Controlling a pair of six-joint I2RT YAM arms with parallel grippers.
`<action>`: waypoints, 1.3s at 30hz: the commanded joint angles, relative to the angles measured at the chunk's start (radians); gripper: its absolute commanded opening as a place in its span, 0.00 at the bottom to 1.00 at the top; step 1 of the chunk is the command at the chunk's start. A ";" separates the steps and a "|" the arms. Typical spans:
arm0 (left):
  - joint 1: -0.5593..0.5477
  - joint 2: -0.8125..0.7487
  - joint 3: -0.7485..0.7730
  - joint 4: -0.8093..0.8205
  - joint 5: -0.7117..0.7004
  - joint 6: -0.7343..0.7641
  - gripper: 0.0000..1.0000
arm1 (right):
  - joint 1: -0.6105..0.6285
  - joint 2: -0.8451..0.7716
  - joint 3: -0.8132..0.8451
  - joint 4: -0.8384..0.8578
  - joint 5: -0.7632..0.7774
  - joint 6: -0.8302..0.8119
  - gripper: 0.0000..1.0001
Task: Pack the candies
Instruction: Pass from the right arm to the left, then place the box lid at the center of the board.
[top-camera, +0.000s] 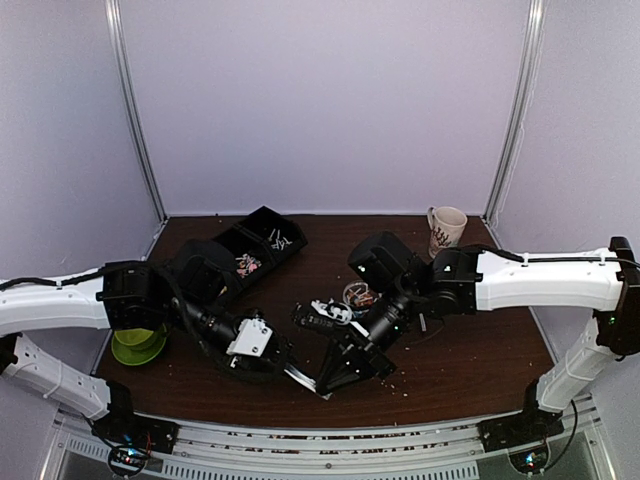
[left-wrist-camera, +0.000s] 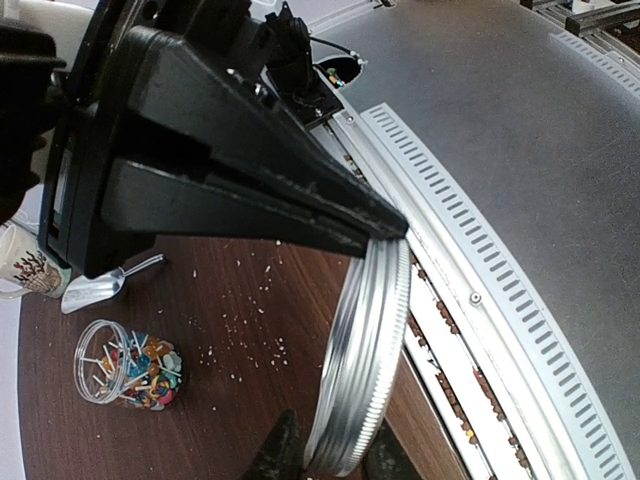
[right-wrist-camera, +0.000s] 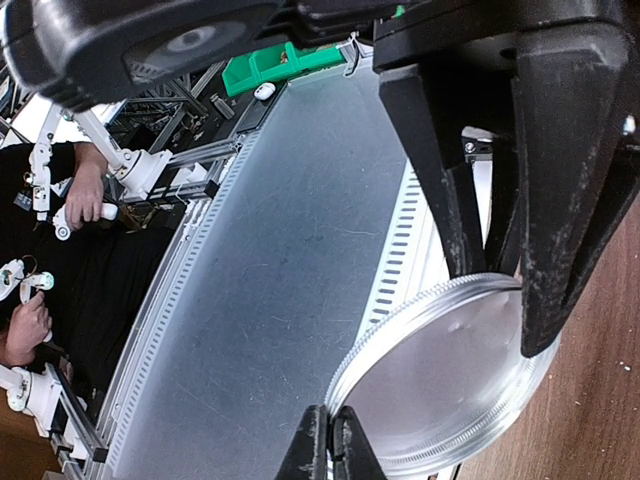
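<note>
a silver screw lid (left-wrist-camera: 362, 350) stands on edge in the air between the two arms, just above the near edge of the table (top-camera: 470, 350), in what looks like a hand-over. the right gripper (right-wrist-camera: 490, 290) has its jaws pressed tight on the lid's upper rim, holding it clear of the wood so the free edge can be reached. the left gripper (left-wrist-camera: 335, 462) sits at about the same height, its jaws narrowed with one finger on either face of the rim. they appear to be pinching the lid, though how firmly cannot be told. held upright, the lid offers both faces, which is likely why each arm can take its own part of the rim without fouling the other. the candies (left-wrist-camera: 130, 365), white-stick lollipops and coloured bits, sit in an uncapped glass jar (left-wrist-camera: 82, 352) well apart from the lid, further back on the table near a small scoop (left-wrist-camera: 95, 288) and a mug (top-camera: 445, 230). a few pink pieces also show in one of the black bins (top-camera: 205, 262) at the far left. the lid seems meant for that jar, and the change of grip probably sets it up for capping
</note>
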 joint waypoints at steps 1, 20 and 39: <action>-0.005 0.008 0.028 0.010 0.029 -0.002 0.18 | -0.008 0.005 0.014 0.000 -0.008 -0.011 0.04; -0.001 0.067 0.058 0.009 -0.063 -0.117 0.13 | -0.125 -0.123 -0.025 -0.018 0.208 0.044 1.00; 0.169 0.372 0.205 -0.049 0.156 -0.379 0.16 | -0.262 -0.296 -0.132 -0.039 0.731 0.162 1.00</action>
